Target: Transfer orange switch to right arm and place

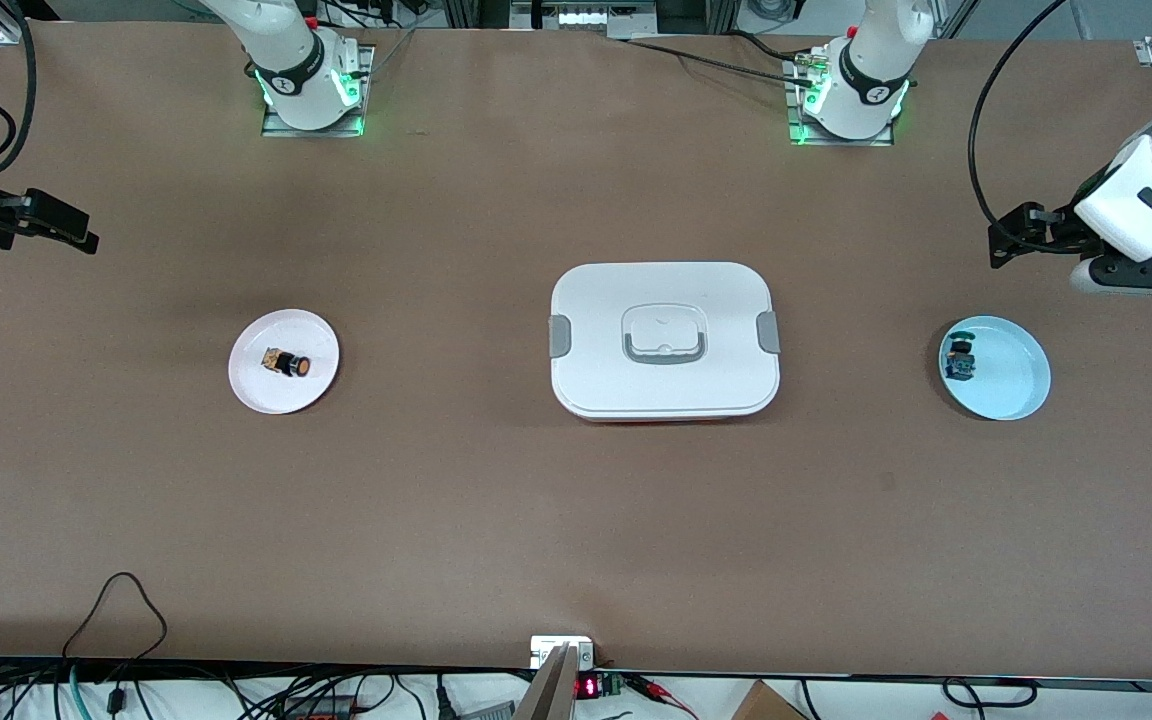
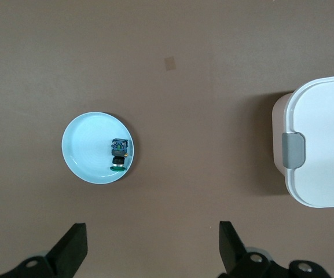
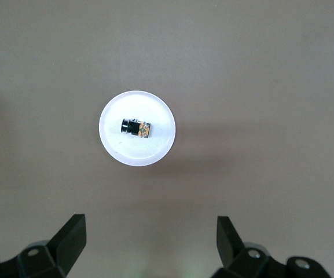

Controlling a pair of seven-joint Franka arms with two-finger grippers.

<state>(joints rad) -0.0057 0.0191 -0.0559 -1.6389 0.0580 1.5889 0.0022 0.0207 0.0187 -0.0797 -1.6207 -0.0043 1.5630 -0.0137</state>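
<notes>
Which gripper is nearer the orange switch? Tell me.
Right. The right gripper hangs above the table at the orange switch's end; the left gripper hangs at the other end, past the white box.

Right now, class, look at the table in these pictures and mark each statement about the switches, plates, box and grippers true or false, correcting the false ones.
1. The orange switch lies on the white plate. True.
2. The green switch sits on top of the white box. False: it lies on the blue plate.
3. The box's lid is off. False: it is shut.
4. The right gripper is open and holds nothing. True.
5. The left gripper grips the orange switch. False: it is open and holds nothing.
</notes>
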